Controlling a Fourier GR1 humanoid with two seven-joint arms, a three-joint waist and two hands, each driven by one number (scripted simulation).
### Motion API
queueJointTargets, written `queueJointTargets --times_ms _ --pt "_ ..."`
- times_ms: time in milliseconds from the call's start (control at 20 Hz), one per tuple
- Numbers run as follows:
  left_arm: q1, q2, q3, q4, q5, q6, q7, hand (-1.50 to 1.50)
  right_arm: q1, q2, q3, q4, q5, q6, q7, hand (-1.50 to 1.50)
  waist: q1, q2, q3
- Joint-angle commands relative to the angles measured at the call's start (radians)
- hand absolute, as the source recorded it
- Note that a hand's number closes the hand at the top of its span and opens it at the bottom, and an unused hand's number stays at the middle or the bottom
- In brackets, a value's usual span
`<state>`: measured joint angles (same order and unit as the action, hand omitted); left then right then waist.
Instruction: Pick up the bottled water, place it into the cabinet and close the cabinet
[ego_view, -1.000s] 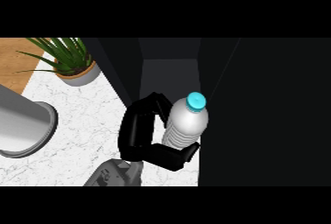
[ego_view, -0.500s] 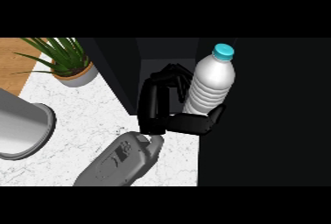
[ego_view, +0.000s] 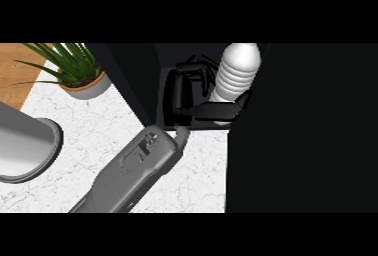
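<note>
A black hand (ego_view: 193, 95) is curling round the lower part of the bottle (ego_view: 235, 75), thumb crossing its base, and is holding it upright inside the dark opening of the cabinet (ego_view: 295, 140). Which arm this is cannot be told for sure; by its place it looks like the left. No other hand is showing. The pick-up appears done and the placing is under way: the bottle is not yet released, and the cabinet is standing open. A plant (ego_view: 74, 70) is sitting on the counter (ego_view: 111, 120).
</note>
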<state>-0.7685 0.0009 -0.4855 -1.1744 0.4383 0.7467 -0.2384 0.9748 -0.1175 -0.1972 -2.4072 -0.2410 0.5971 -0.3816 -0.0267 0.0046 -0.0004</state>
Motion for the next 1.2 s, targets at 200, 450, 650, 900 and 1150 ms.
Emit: queueJointTargets --times_ms 200,450,650,900,1150 --pt "-0.077 -0.001 0.002 0.229 0.038 -0.013 -0.076 1.5 -0.034 -0.027 -0.062 -0.036 -0.159 0.002 0.061 -1.5 -0.006 0.003 0.0" --pt "-0.106 -0.001 0.075 0.313 0.083 -0.041 -0.101 1.5 0.017 0.016 -0.013 -0.106 -0.138 0.01 0.082 -1.5 -0.007 0.002 -0.001" --pt "-0.138 -0.001 0.169 0.439 0.11 -0.103 -0.2 1.5 -0.011 -0.022 -0.065 -0.062 -0.188 0.023 0.074 -1.5 -0.008 0.006 -0.001" --pt "-0.288 0.01 0.2 0.585 0.117 -0.095 -0.206 1.5 -0.065 -0.057 -0.098 -0.02 -0.208 0.021 0.094 -1.5 -0.011 0.007 0.0" --pt "-0.303 0.001 0.139 0.742 0.029 -0.091 -0.26 1.5 -0.006 -0.017 -0.042 -0.073 -0.154 0.05 0.066 -1.5 -0.028 0.009 0.0"
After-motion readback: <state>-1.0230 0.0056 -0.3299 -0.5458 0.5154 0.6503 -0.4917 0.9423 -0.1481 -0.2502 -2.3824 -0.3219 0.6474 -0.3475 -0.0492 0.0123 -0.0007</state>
